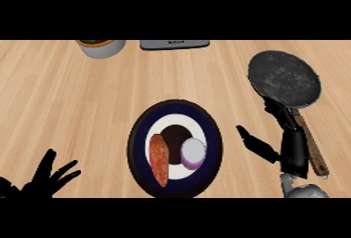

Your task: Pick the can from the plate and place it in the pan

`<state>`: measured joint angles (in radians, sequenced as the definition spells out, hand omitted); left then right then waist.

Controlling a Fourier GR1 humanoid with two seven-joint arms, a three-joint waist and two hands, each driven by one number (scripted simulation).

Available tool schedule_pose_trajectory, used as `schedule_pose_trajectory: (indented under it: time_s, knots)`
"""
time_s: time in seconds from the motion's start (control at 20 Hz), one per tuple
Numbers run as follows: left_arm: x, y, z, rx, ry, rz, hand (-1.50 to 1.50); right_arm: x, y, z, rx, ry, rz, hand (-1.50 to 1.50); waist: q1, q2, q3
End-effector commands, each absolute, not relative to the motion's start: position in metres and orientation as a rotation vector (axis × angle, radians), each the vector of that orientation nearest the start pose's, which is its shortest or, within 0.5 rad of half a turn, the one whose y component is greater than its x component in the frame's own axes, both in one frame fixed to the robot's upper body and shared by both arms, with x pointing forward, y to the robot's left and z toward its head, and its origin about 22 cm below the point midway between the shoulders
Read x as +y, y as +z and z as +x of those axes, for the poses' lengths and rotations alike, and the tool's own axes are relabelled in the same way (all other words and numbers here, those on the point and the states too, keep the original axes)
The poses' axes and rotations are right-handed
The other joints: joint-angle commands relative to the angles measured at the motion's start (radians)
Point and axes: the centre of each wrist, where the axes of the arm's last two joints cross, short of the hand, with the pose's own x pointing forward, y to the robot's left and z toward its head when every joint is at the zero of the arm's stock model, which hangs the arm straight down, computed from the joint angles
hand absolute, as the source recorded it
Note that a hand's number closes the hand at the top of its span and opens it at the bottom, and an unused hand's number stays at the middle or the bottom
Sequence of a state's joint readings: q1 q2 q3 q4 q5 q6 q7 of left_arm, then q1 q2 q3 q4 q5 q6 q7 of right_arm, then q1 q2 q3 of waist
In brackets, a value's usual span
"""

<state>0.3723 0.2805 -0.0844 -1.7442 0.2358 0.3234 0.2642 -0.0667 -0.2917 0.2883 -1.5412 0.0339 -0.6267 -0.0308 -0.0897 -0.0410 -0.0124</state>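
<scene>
A pale wooden worktop (82, 102) with long plank grain is carrying everything here. Near its far edge, toward the left corner, a round grey pot (100, 47) with something green and brown inside is sitting, partly cut off at the top. Just to the right of it, along the same far edge, a flat grey rectangular appliance (174, 44) is lying, its top also cut off.

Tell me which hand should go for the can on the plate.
Right. The right hand hangs open between the plate and pan, near the can; the left hand rests open at the lower left edge.
</scene>
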Motion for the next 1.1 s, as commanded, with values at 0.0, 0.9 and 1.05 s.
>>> schedule_pose_trajectory:
  time_s: [0.0,0.9,1.05]
  knots:
    - [0.274,-0.007,0.159,-1.167,0.325,0.177,0.0,-0.196,-0.014,0.212,-1.683,0.008,-0.703,-1.5,-0.017,0.008,-0.005]
    - [0.258,-0.016,0.188,-1.222,0.267,0.105,0.0,-0.165,-0.04,0.188,-1.074,0.362,-0.911,-1.5,0.077,0.053,-0.008]
    - [0.248,-0.015,0.195,-1.242,0.271,0.077,0.0,-0.164,-0.021,0.202,-0.947,0.445,-0.951,-1.5,0.085,0.049,-0.005]
